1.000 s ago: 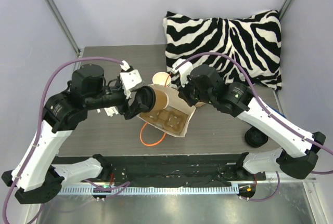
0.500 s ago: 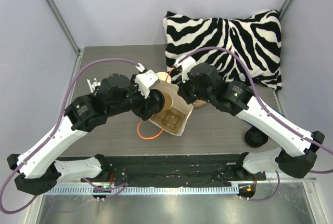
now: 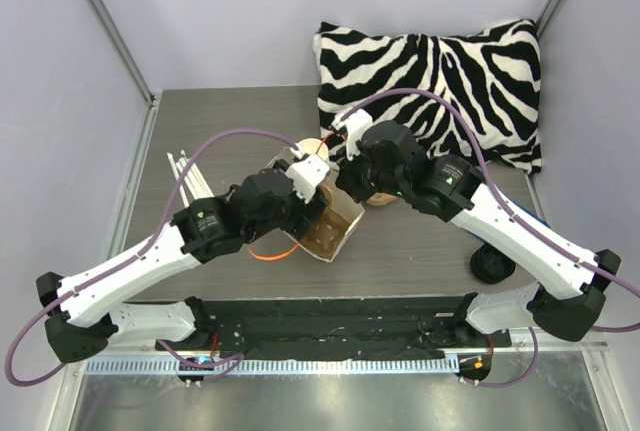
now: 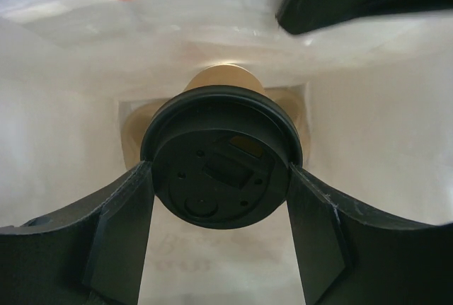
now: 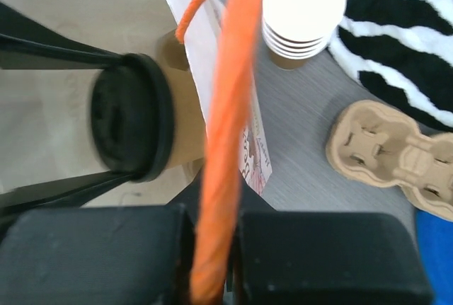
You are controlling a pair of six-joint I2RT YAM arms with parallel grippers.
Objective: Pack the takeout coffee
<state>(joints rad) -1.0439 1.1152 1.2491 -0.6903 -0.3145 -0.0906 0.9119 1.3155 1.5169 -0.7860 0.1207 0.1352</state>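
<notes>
The takeout coffee [image 4: 221, 156], a brown cup with a black lid, is held between my left gripper's fingers [image 4: 120, 227] inside the open paper bag [image 4: 368, 135]. My left gripper [image 4: 218, 172] is shut on it at the lid's sides. In the right wrist view the coffee [image 5: 134, 117] lies sideways in the bag's mouth. My right gripper [image 5: 212, 213] is shut on the bag's orange handle [image 5: 228, 100] and holds it up. In the top view the left gripper [image 3: 318, 206] reaches into the bag [image 3: 335, 233] and hides the cup; the right gripper [image 3: 345, 183] is just above the bag.
A stack of lidless cream cups [image 5: 301, 11] stands behind the bag. A cardboard cup carrier [image 5: 386, 149] lies to the right. A zebra pillow [image 3: 440, 71] fills the back right. A pile of black lids [image 3: 492, 266] sits at the right. White sticks [image 3: 185, 171] lie at the left.
My left arm has swung right and pushed the coffee into the bag's mouth. The bag is still about where it was. The right gripper has kept its hold on the handle.
</notes>
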